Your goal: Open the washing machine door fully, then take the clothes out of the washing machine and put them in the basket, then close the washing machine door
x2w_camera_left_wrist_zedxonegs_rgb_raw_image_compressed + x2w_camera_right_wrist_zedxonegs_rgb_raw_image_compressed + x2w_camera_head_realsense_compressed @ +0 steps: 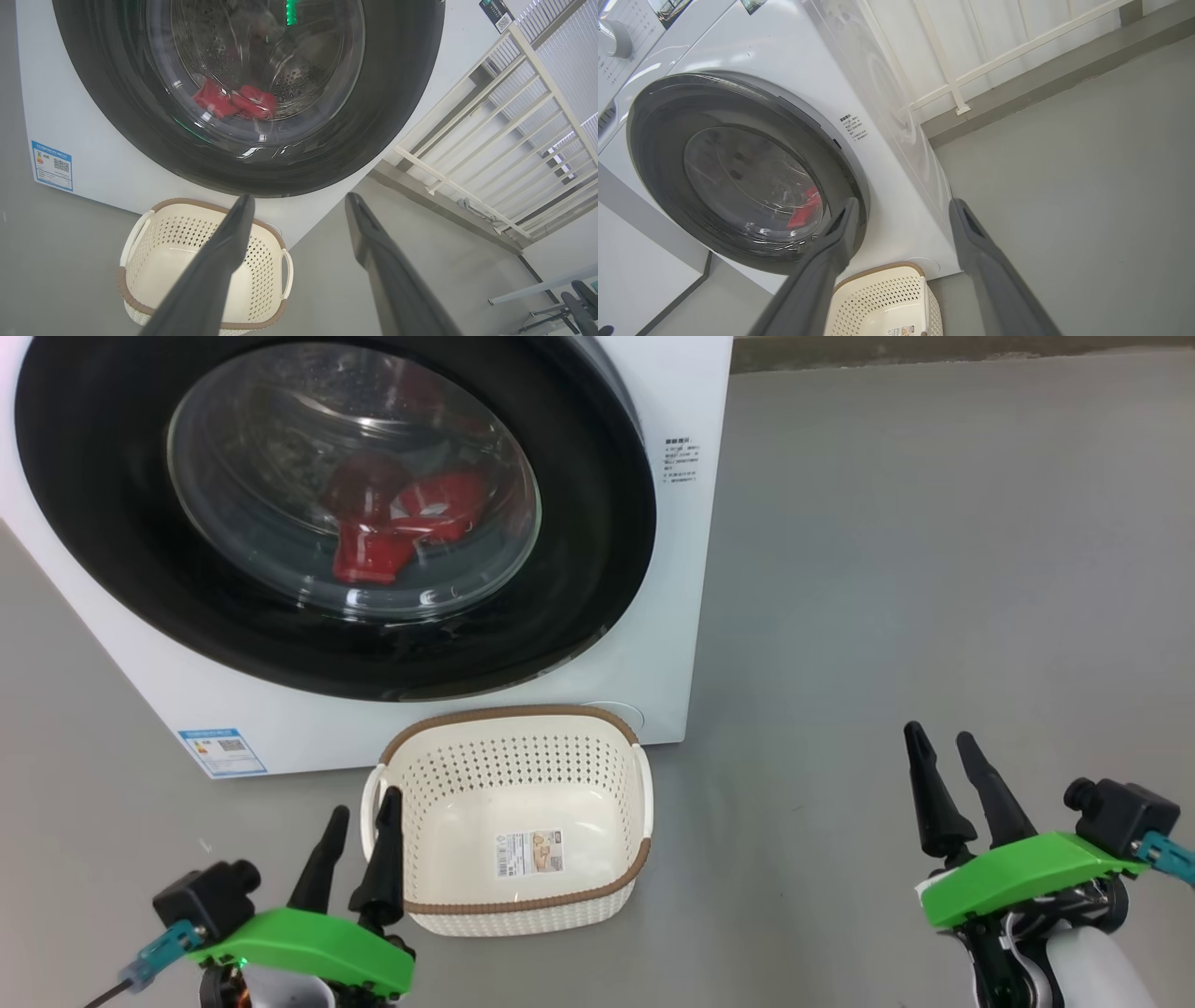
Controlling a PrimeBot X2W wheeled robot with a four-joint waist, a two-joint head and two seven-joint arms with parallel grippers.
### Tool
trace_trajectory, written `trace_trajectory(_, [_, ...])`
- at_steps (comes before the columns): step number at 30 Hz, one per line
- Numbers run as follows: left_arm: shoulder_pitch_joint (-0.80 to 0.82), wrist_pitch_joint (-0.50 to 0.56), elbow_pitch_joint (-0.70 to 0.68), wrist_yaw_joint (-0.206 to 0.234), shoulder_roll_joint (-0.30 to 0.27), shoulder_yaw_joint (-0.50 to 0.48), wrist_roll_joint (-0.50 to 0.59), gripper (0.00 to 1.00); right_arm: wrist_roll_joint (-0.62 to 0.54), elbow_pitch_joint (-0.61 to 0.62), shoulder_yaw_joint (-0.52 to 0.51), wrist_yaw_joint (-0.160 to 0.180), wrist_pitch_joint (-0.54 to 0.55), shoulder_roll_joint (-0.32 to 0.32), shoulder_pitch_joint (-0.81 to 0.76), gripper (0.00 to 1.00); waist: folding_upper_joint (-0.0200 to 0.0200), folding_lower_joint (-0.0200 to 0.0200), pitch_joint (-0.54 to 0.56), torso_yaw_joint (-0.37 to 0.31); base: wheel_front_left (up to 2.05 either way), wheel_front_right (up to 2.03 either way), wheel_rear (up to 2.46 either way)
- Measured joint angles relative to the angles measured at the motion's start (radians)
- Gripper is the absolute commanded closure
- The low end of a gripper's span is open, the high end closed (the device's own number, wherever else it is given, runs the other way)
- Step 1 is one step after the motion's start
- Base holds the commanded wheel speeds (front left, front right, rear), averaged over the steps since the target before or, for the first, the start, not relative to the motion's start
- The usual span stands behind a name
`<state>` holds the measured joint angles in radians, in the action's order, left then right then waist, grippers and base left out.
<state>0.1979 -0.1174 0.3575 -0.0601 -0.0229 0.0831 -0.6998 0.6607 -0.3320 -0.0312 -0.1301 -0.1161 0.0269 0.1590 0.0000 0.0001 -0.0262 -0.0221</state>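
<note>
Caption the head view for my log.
Left end effector and right end effector open; basket empty; clothes behind washing machine door.

Head cam sits high, looks fwd and down at the washer (686,569) front and the basket (509,761), fairly near. L wrist cam: low, near, tilted down at the door (387,116). R wrist cam: low too, off to the right, looking down across it. All 3 share door + basket.
</note>
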Motion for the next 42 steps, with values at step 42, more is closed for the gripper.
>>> trace_trajectory(42, [0.093, -0.123, 0.056, 0.039, -0.006, 0.077, 0.422, 0.0, -0.463, -0.077, 0.109, 0.0, -0.123, 0.017, 0.093, 0.0, 0.0, 0.0, 0.036, -0.003, 0.0, 0.0, 0.0])
